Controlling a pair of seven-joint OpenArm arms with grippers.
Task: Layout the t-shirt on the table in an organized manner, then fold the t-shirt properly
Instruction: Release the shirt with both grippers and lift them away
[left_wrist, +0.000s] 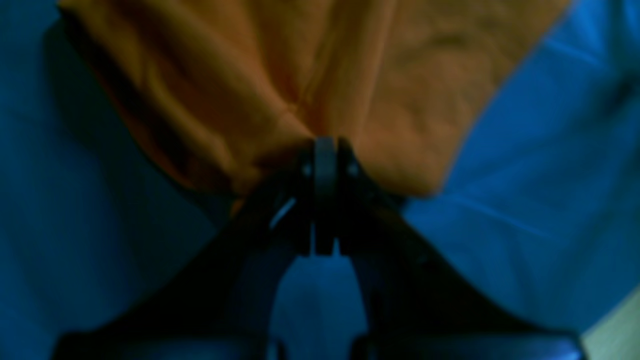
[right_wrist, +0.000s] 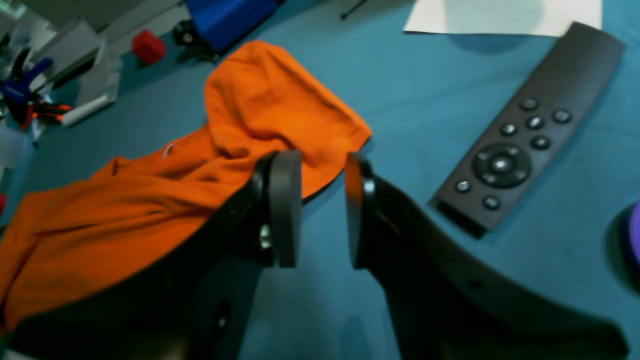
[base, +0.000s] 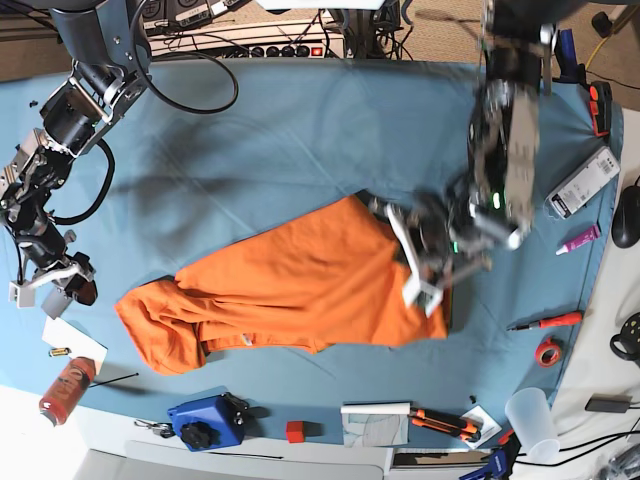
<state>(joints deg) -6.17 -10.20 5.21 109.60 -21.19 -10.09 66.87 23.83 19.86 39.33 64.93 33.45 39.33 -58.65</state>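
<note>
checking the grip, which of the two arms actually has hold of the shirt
The left gripper: its fingers are shut on a bunched fold of the orange t-shirt. The right gripper has its fingers apart with nothing between them, off the sleeve end.

bare table (base: 300, 130) far side, remote (right_wrist: 525, 135) beside right hand (right_wrist: 322, 210)
</note>
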